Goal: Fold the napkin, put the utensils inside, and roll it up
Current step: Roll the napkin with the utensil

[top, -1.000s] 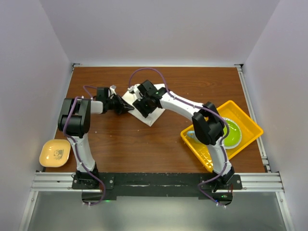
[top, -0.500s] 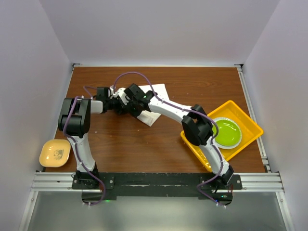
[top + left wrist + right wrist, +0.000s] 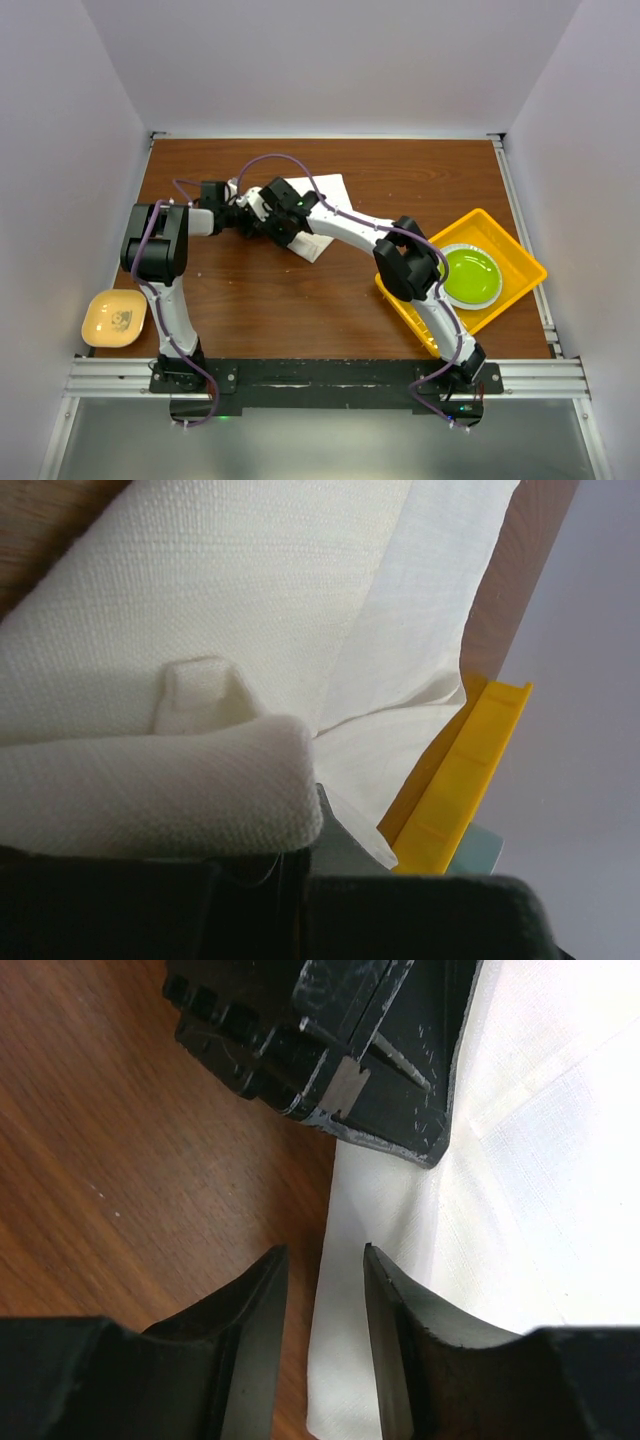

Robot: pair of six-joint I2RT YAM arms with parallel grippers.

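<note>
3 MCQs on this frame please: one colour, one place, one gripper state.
1. The small bowl at near left is: A) blue B) pale yellow C) red
2. The green plate sits: A) on that bowl B) on bare wood C) in the yellow tray
3. The right gripper is: A) open above the napkin edge B) shut on a knife C) out of view

1 B: top view shows pale yellow.
2 C: the tray's rim surrounds it.
3 A: the wrist view shows its jaws apart, cloth edge beneath.
</note>
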